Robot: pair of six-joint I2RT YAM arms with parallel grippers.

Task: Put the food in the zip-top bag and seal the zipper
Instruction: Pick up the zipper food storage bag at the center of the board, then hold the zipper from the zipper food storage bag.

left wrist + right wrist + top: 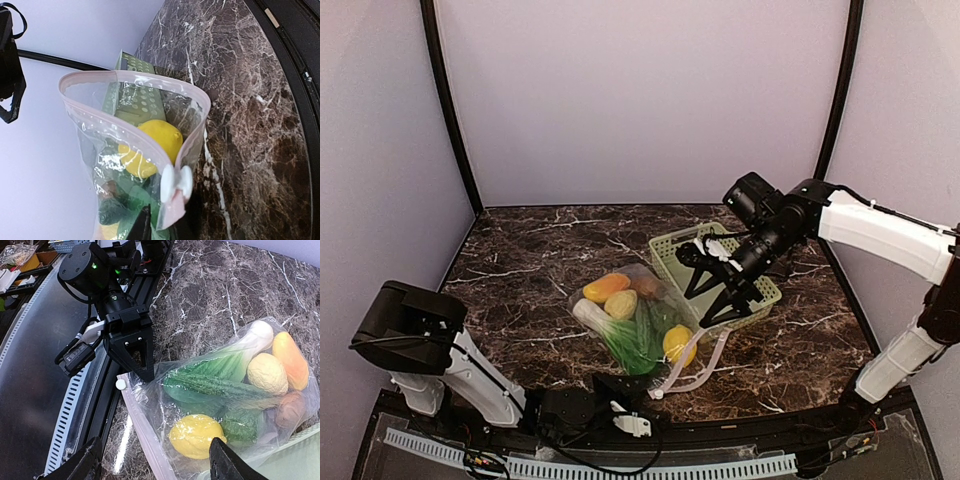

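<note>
- Mid-table, just left of the light green basket (668, 247), the zip-top bag (635, 320) lies flat on the marble table (520, 280), its mouth turned toward the near right.
- All the food I can see is inside it: the bok choy (235, 360), lemon (196, 435), orange-yellow piece (290, 360), pale yellow piece (267, 373), green pepper (240, 425) and red-brown piece (290, 410). No loose piece shows on the table or in the visible part of the basket, so I judge the filling step done.
- Sealing is what remains. The zipper (125, 75) gapes in a wide pink loop in the left wrist view, with the lemon showing through the opening. A white slider tab (176, 182) sits at the near end of the strip, so almost none of the mouth is closed.
- At the bag's near corner, beside that tab, the left gripper (147, 372) has its fingers together. They appear clamped on the plastic, anchoring that end.
- Above the bag's right edge and the basket's near rim, the right gripper (712, 295) hangs with its fingers spread wide, holding nothing.
- Judging from this, the strip's two sides need to be brought together and the tab run along the mouth.
</note>
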